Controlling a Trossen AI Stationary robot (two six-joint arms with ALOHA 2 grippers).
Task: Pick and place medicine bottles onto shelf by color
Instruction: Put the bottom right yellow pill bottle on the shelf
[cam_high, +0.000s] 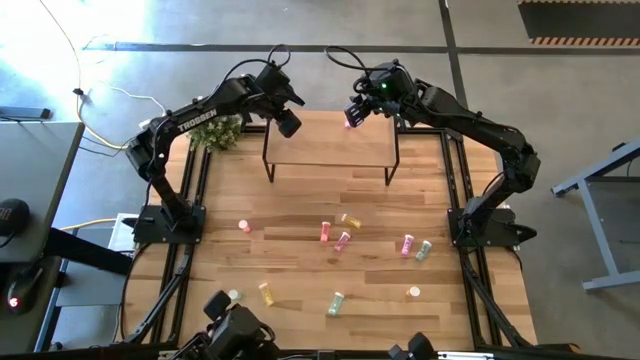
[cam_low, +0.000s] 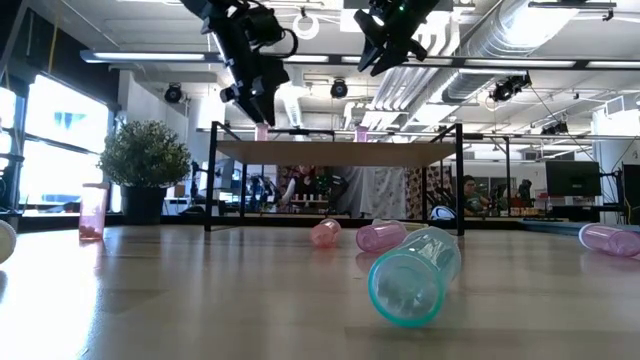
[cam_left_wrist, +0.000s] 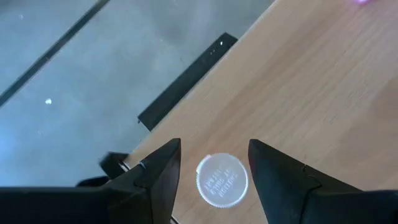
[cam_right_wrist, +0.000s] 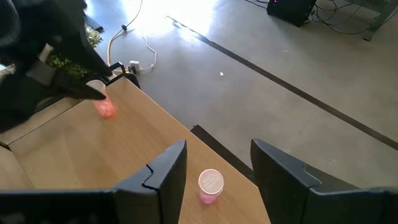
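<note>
We see the plank tabletop (cam_high: 300, 250) only in part, its near edge cut off in the high view. At its far end stands the shelf (cam_high: 330, 150), a light wood rectangle on thin black legs, its far corners half hidden under the two arms. A bushy potted plant (cam_low: 146, 160) sits at the far left. The left gripper (cam_left_wrist: 214, 168) hangs over the shelf's far left corner, fingers spread on either side of a white-capped bottle (cam_left_wrist: 222, 179) standing upright there; the gap shows they do not clasp it. The right gripper (cam_right_wrist: 217, 165) hovers with fingers parted above a pink bottle (cam_right_wrist: 210, 185) upright near the shelf's far edge, right of the middle. About a dozen small cylindrical bottles (cam_high: 342, 240) lie scattered across the near planks; colours of the farther ones are hard to make out.
</note>
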